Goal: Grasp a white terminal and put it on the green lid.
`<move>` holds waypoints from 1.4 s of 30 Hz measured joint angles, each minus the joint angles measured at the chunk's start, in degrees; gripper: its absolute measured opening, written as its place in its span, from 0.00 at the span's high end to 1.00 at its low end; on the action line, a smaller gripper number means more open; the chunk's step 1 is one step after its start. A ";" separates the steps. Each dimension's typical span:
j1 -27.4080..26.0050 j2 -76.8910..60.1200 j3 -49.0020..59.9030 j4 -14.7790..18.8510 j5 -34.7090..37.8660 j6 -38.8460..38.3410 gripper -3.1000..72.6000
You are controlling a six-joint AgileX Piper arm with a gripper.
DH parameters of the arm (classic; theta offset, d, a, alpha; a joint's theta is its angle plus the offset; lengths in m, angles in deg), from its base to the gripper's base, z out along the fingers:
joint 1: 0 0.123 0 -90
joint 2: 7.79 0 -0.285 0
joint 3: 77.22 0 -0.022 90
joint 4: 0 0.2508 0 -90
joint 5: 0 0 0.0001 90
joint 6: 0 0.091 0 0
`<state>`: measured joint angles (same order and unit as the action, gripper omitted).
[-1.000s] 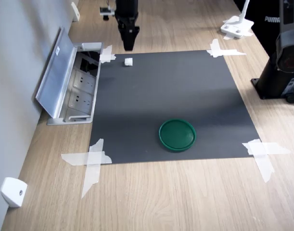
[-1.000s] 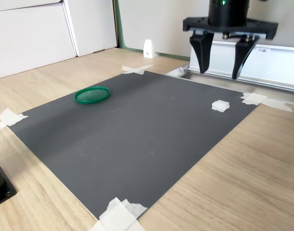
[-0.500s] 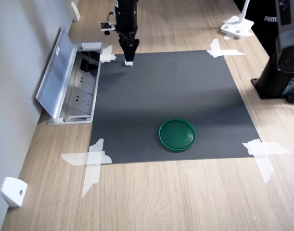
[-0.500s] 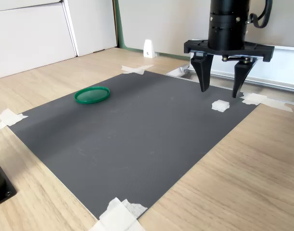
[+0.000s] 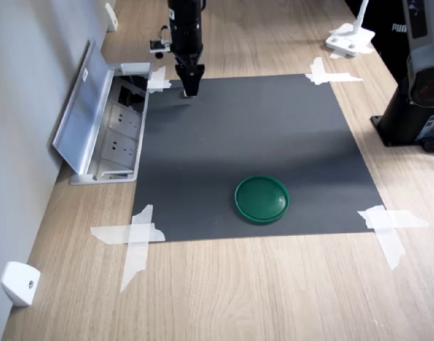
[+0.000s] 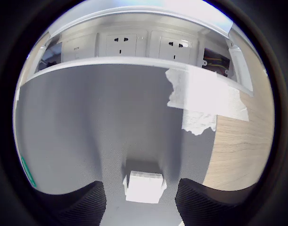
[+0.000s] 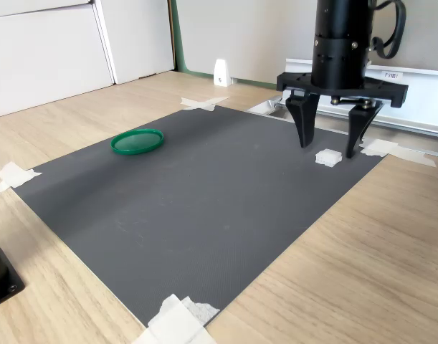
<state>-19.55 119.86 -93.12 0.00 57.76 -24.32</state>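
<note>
The white terminal is a tiny white block on the black mat, near the mat's corner by the socket box. My gripper stands open straight over it, one finger on each side, tips close to the mat. The wrist view shows the terminal between the two dark fingertips with gaps on both sides. In the first exterior view the gripper hides the terminal. The green lid lies flat near the mat's opposite edge, far from the gripper, and is also seen in the second exterior view.
An open metal socket box with its flap raised borders the mat beside the gripper. White tape strips hold the mat's corners. A white bracket sits by the wall. A black machine base stands at the first exterior view's right.
The gripper has come down from above the mat's corner until its open fingers straddle the terminal. The terminal and the lid have stayed put.
</note>
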 joint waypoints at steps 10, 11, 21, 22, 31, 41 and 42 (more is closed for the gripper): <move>0.00 0.85 0.06 -0.50 -1.61 0.00 0.13; 0.00 0.85 0.06 -0.56 -1.73 0.00 0.13; 0.00 1.46 0.00 -1.27 -1.80 -0.67 0.31; 0.00 1.46 0.00 -1.52 -1.92 -0.99 0.35; 0.00 -0.32 0.00 2.18 -1.94 -5.98 0.53; 9.42 -7.82 0.00 -0.53 3.47 -14.02 0.53; 11.14 -8.70 0.13 -0.78 4.10 -14.79 0.53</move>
<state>-8.41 111.16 -92.99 -0.78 61.87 -39.11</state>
